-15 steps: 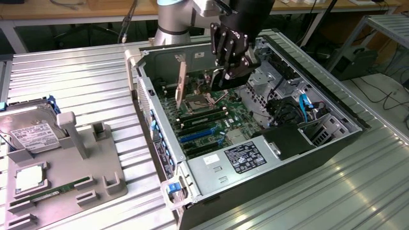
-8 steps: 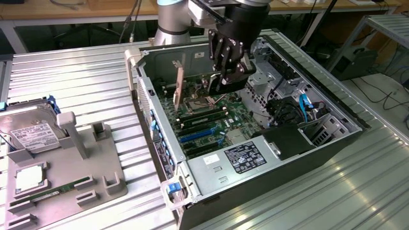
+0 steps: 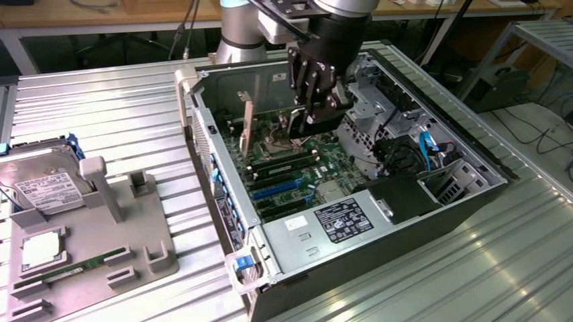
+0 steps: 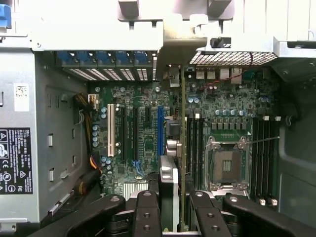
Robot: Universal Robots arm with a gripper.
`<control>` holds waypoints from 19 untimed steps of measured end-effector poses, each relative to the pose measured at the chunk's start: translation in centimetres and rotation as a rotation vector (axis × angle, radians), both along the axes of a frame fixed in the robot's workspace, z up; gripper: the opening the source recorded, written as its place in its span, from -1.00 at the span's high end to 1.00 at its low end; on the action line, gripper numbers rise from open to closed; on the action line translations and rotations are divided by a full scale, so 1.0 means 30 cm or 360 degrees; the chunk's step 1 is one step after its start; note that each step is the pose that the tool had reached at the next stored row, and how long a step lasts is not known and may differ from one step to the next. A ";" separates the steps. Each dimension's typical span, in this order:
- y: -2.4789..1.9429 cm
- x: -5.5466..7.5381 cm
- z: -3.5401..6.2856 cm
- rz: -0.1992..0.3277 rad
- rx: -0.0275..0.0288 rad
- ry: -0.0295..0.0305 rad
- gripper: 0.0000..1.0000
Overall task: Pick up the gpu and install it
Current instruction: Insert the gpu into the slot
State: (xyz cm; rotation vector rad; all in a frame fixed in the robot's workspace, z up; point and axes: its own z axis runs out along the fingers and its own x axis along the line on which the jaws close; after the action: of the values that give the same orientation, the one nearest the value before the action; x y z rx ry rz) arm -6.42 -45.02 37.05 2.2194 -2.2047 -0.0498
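On the exterior view's left, well apart from the work, a grey fixture tray (image 3: 134, 235) carries a silver hard drive (image 3: 40, 188) and a narrow green memory stick (image 3: 72, 272).

Next comes the open computer case (image 3: 201, 127), lying on its side with the motherboard facing up. The gripper (image 3: 315, 121) reaches down into its far half, above the board near the CPU socket (image 4: 226, 165).

The jaws are clenched on the gpu (image 4: 182, 148). In the wrist view the black fingers (image 4: 148, 212) sit on either side of the thin card, which stands on edge between them. The card's long axis runs straight away from the fingers toward the case's rear wall, where the row of slot openings (image 4: 106, 74) sits. That line is parallel to the blue expansion slot (image 4: 160, 131).

What the move turns on is the sideways offset. Seen down the wrist, the card's edge lies between the blue slot and the memory slots (image 4: 195, 148), not over the blue slot. In the exterior view the blue slot is nearer than the gripper, toward the power supply (image 3: 345, 218). I judge the card aligned in direction but not seated. Whether its lower edge touches the board I cannot tell.

On the exterior view's right stands the metal drive cage (image 3: 376, 114), just beside the gripper.
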 end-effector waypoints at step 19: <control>0.001 0.000 -0.113 -0.0017 -0.00042 -0.00019 0.44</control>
State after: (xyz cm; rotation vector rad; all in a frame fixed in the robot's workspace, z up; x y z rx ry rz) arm -6.43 -44.99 33.65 2.2067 -2.2163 -0.0456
